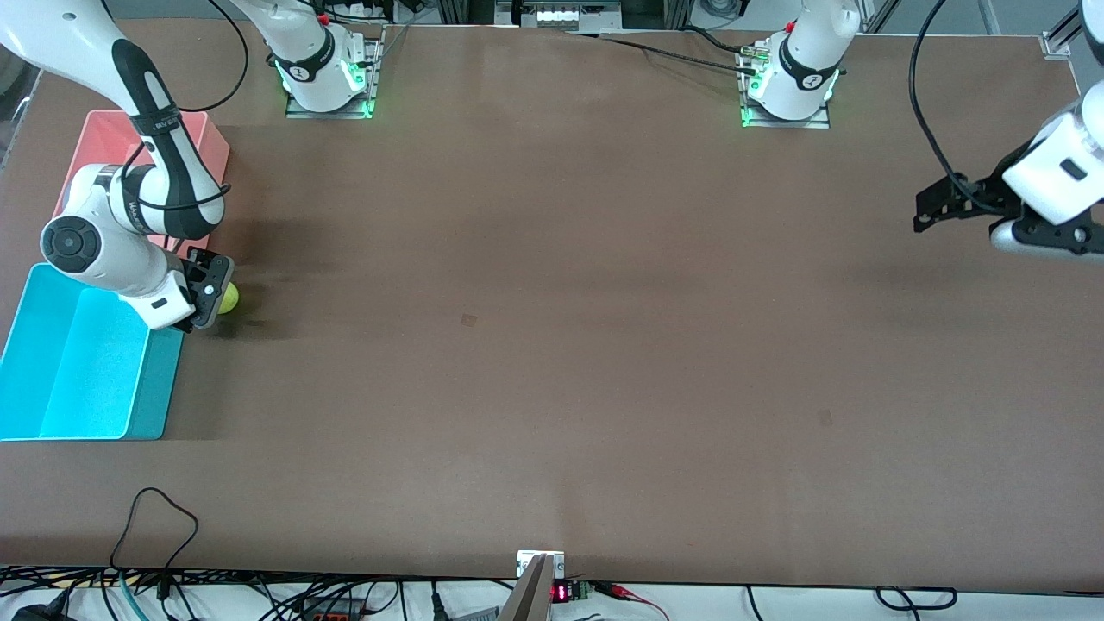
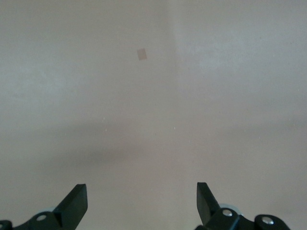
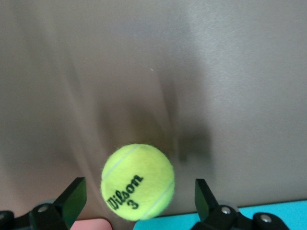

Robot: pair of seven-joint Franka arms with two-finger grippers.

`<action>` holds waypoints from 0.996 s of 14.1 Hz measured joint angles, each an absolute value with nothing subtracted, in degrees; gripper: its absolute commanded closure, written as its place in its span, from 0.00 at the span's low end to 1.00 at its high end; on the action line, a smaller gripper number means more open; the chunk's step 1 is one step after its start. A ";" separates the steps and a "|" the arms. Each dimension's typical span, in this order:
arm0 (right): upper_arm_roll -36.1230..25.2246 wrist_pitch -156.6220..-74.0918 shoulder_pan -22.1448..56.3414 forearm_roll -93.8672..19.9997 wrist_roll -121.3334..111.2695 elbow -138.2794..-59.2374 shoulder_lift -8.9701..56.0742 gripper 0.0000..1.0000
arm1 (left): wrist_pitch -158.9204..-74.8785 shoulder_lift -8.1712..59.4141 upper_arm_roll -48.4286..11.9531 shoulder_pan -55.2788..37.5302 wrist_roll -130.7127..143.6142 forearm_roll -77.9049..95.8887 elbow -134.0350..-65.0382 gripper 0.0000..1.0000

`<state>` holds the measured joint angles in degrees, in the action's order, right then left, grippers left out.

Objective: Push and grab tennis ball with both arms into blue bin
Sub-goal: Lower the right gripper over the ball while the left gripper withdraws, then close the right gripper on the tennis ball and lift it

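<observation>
The tennis ball (image 1: 229, 298) is yellow-green with a dark logo. It lies on the brown table next to the blue bin (image 1: 82, 371), at the bin's corner nearest the pink tub. My right gripper (image 1: 210, 293) is low at the ball and open. In the right wrist view the ball (image 3: 138, 181) sits between the two spread fingers, with a gap on each side. My left gripper (image 1: 927, 211) hangs open and empty over the left arm's end of the table. The left wrist view shows only bare table between its fingertips (image 2: 79, 196).
A pink tub (image 1: 103, 142) stands farther from the front camera than the blue bin, partly covered by the right arm. Its edge (image 3: 91, 224) and the blue bin's edge (image 3: 268, 211) show under the right gripper. Cables run along the table's front edge.
</observation>
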<state>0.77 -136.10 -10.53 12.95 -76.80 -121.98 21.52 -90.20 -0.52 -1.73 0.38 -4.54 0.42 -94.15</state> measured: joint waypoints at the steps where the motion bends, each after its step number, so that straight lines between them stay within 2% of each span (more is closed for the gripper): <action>1: 0.77 -136.22 -10.53 12.95 -76.80 -122.33 21.60 0.00 | -88.68 -1.38 -1.66 0.37 -4.53 0.42 -94.14 0.00; 14: 0.75 -141.74 -11.79 12.95 -76.86 -123.58 23.99 0.00 | -87.98 -3.00 -3.57 -0.93 -2.66 0.42 -94.04 0.00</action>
<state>0.75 -141.74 -11.79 12.95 -76.86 -123.58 23.99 -87.98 -3.00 -3.57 -0.93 -2.66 0.42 -94.04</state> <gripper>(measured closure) 0.000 0.000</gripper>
